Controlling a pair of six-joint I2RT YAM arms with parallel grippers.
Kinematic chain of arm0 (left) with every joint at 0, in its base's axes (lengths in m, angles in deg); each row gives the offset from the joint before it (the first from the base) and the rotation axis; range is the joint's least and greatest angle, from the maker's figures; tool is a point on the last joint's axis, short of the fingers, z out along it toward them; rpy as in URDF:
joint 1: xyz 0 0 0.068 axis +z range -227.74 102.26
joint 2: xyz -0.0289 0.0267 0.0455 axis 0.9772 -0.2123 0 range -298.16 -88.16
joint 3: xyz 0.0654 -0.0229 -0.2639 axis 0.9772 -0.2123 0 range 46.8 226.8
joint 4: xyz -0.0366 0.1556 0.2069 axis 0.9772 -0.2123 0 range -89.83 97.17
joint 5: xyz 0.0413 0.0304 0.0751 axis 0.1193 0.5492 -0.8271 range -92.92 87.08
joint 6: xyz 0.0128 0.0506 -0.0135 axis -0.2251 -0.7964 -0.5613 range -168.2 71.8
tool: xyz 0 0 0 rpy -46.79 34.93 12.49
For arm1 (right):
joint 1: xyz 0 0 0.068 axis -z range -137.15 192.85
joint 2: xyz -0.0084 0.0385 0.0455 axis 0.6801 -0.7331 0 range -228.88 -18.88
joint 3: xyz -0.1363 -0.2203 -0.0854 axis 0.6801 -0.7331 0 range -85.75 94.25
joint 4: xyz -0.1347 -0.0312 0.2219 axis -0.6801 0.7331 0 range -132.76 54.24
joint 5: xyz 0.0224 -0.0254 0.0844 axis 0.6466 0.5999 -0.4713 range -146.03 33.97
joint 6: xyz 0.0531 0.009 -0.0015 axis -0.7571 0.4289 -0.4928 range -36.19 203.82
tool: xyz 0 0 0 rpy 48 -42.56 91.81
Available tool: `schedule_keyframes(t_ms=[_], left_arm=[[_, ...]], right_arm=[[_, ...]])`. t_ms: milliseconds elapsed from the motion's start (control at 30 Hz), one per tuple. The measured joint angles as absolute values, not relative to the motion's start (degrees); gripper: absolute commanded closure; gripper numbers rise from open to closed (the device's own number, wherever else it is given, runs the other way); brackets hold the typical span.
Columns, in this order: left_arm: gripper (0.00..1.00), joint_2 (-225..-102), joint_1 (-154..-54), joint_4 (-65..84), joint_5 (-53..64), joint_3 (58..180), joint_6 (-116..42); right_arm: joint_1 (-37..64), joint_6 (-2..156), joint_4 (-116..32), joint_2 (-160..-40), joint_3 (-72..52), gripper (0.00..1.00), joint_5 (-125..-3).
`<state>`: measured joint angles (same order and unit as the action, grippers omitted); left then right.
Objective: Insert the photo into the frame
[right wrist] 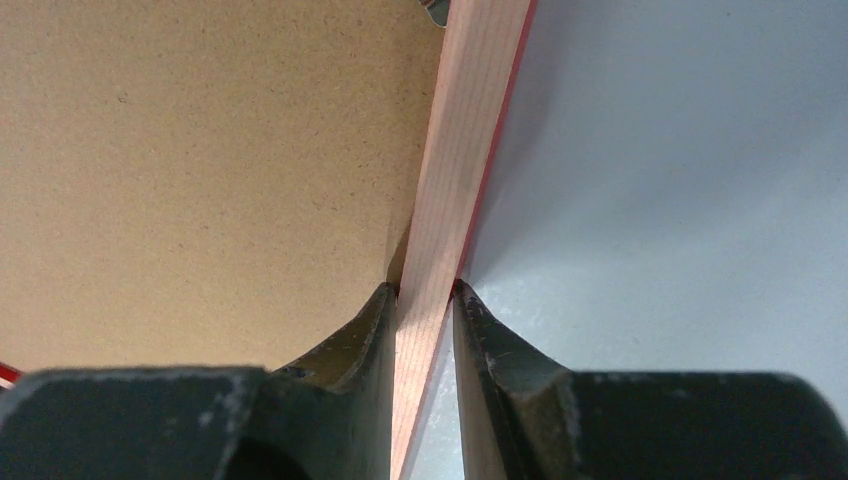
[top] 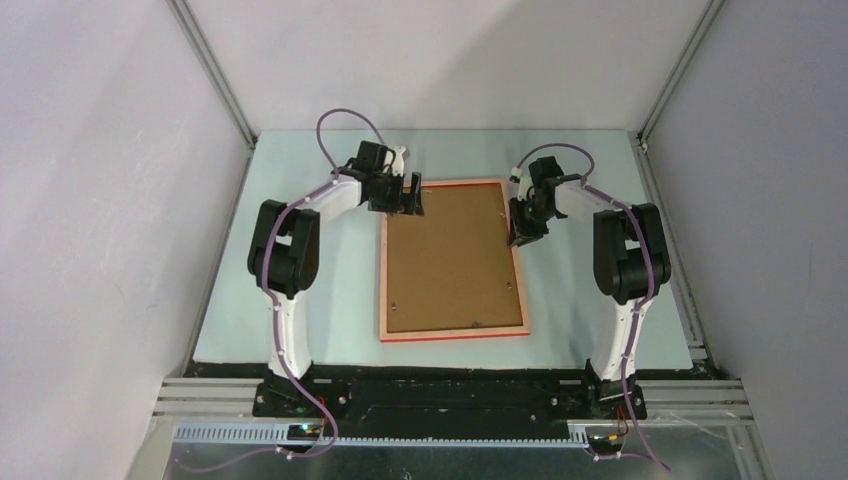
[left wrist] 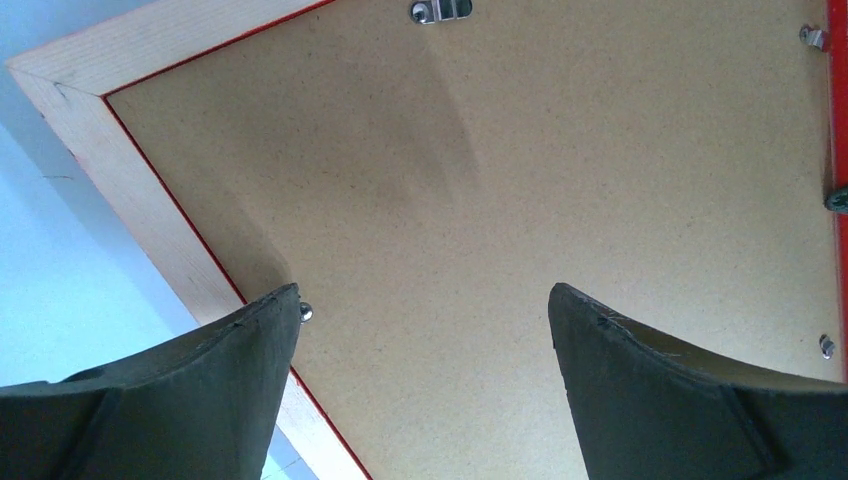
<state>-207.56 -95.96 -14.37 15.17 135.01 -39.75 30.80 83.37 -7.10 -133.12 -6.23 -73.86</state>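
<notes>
Here: frame (top: 455, 333) face-down; right hand (right wrist: 427, 292) clenched on its right rail; left hand (left wrist: 424, 300) released over backing board (left wrist: 520, 190).

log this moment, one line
pale-wood red-edged picture frame face down | right gripper shut on its rail | left gripper open over brown backing board | photo unseen

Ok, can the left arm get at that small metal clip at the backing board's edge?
Probably yes: the left gripper is open over the backing board, the clip right beside it, nothing covering it.
</notes>
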Motion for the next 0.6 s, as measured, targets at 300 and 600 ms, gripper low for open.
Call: schedule_keyframes(t_ms=[300,600], left_arm=[[0.01,-206.88,-95.89,-15.36,14.34,134.44,-40.23],[0.00,-206.88,-95.68,-16.34,14.10,135.01,-40.23]], right_arm=[[30.84,83.37,-7.18,-133.12,-6.23,1.00,-73.88],[30.98,83.37,-7.51,-133.12,-6.25,1.00,-74.01]])
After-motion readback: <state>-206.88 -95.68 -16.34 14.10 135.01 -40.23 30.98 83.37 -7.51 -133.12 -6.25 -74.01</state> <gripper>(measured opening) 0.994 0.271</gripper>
